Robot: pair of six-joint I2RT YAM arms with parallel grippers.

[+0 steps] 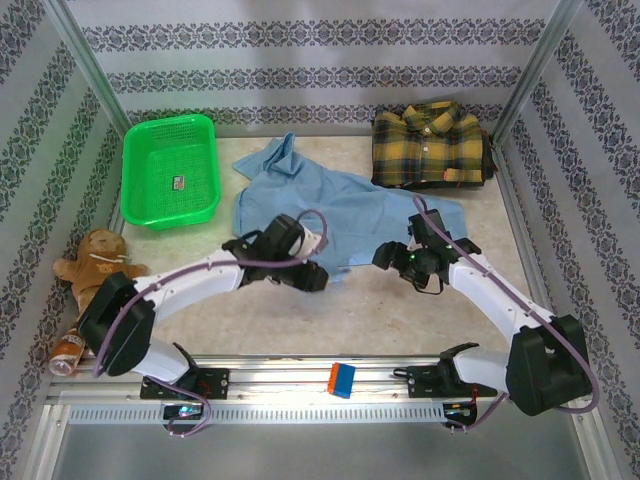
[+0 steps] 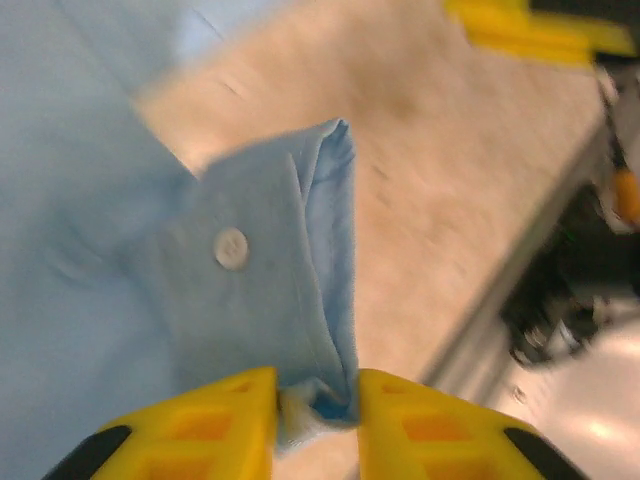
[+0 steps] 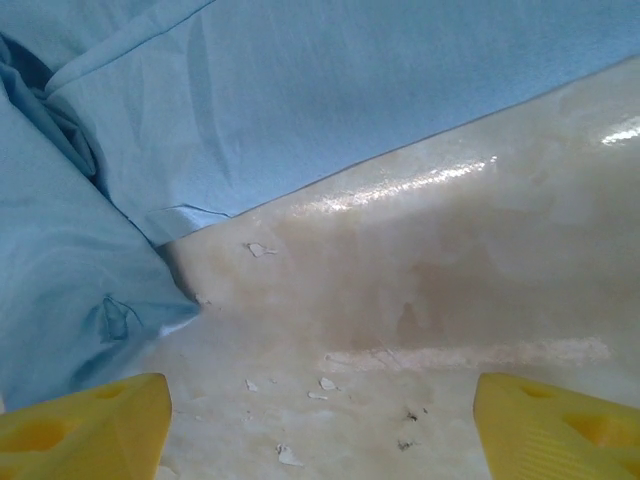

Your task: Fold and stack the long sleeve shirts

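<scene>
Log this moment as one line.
left pincer: shut on cuff of blue shirt | right pincer: open, empty, over table | plaid shirt: folded, back right

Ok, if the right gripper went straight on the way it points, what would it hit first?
Probably the bare beige tabletop, just short of the edge of the plain light blue cloth shirt; the right gripper is open, and depth is unclear.
</scene>
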